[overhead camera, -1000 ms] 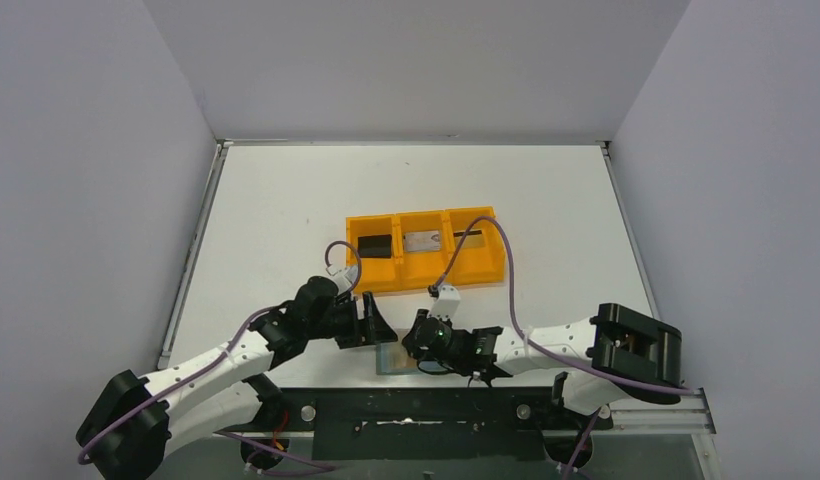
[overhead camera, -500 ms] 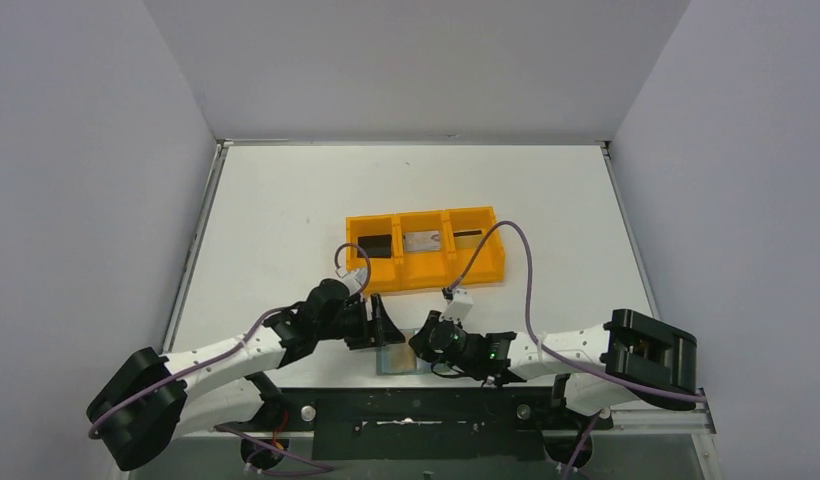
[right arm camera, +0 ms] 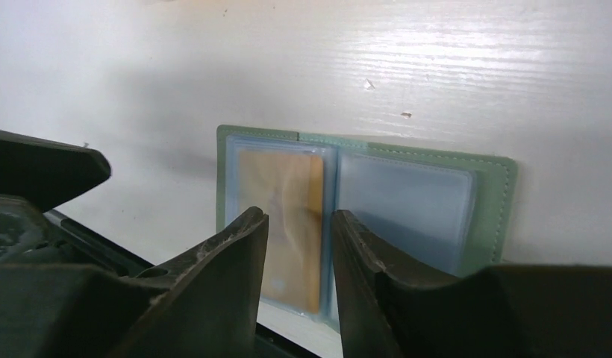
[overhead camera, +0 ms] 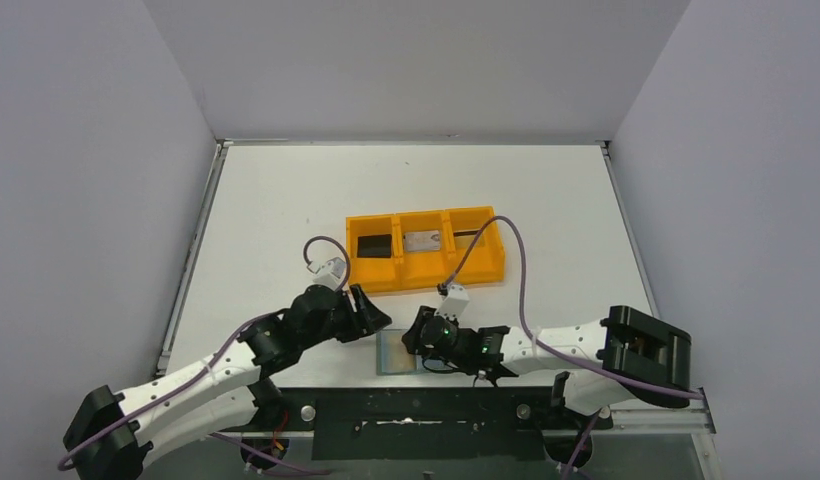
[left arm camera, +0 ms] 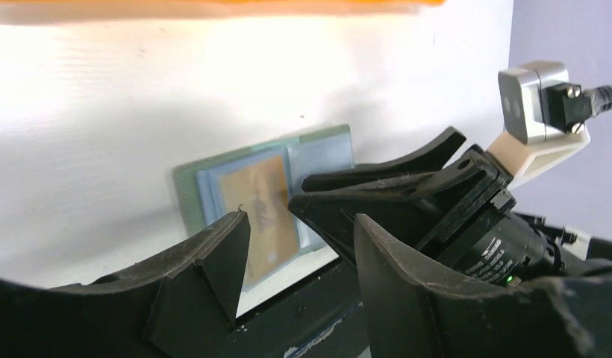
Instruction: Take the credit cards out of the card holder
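The card holder (overhead camera: 396,352) lies open flat at the table's near edge, grey-green outside (right arm camera: 493,186) and pale blue inside (left arm camera: 318,160). A tan-brown credit card (right arm camera: 284,224) sits in its left pocket (left arm camera: 262,212); the right pocket (right arm camera: 407,205) looks empty. My right gripper (right arm camera: 298,221) hovers just over the tan card, open a narrow gap, with nothing between its fingers (overhead camera: 416,335). My left gripper (left arm camera: 299,250) stands open at the holder's left edge, holding nothing (overhead camera: 371,318). A black card (overhead camera: 374,246) and a silvery card (overhead camera: 423,241) lie in the orange tray.
The orange three-compartment tray (overhead camera: 426,275) stands just behind both grippers; a thin dark strip (overhead camera: 468,234) shows in its right compartment. The black base rail (overhead camera: 406,415) runs right below the holder. The two grippers are close together, nearly tip to tip.
The right gripper has gone from shut to open over the holder. The left gripper has swung back a little to the left and its jaws have narrowed somewhat.
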### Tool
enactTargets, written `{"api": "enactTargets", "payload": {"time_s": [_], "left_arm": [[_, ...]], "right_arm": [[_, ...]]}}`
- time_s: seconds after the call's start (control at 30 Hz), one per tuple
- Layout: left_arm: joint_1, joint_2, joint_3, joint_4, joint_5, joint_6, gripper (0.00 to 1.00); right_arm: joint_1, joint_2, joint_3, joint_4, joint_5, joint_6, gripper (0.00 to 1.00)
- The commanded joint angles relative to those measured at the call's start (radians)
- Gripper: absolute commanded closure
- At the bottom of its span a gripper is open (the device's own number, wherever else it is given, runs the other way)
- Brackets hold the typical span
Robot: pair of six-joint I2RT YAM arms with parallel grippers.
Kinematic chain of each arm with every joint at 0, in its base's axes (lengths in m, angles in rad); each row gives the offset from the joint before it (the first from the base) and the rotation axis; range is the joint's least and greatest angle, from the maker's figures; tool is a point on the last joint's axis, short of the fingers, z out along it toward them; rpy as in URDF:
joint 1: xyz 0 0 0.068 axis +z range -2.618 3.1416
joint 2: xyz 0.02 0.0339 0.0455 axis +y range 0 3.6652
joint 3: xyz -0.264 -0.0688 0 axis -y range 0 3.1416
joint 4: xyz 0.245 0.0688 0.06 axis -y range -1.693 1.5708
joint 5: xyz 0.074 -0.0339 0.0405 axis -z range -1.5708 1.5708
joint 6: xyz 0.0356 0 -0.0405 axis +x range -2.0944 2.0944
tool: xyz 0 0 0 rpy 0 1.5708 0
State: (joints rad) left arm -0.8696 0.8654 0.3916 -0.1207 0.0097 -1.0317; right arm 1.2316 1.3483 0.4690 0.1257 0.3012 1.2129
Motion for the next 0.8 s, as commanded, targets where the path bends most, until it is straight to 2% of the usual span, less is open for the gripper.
{"api": "enactTargets", "payload": {"time_s": [0.0, 0.3, 0.57, 0.77], "left_arm": [[0.000, -0.120, 0.037, -0.180, -0.194, -0.046, 0.47], [0.005, -0.208, 0.051, -0.269, -0.253, -0.056, 0.45], [0.006, -0.220, 0.067, -0.293, -0.266, -0.051, 0.45], [0.007, -0.217, 0.067, -0.291, -0.260, -0.050, 0.45]], "right_arm": [[0.031, 0.069, 0.162, -0.192, 0.104, 0.012, 0.61], [0.098, 0.256, 0.420, -0.554, 0.227, 0.069, 0.63], [0.125, 0.371, 0.545, -0.679, 0.241, 0.056, 0.64], [0.126, 0.425, 0.593, -0.732, 0.238, 0.072, 0.79]]}}
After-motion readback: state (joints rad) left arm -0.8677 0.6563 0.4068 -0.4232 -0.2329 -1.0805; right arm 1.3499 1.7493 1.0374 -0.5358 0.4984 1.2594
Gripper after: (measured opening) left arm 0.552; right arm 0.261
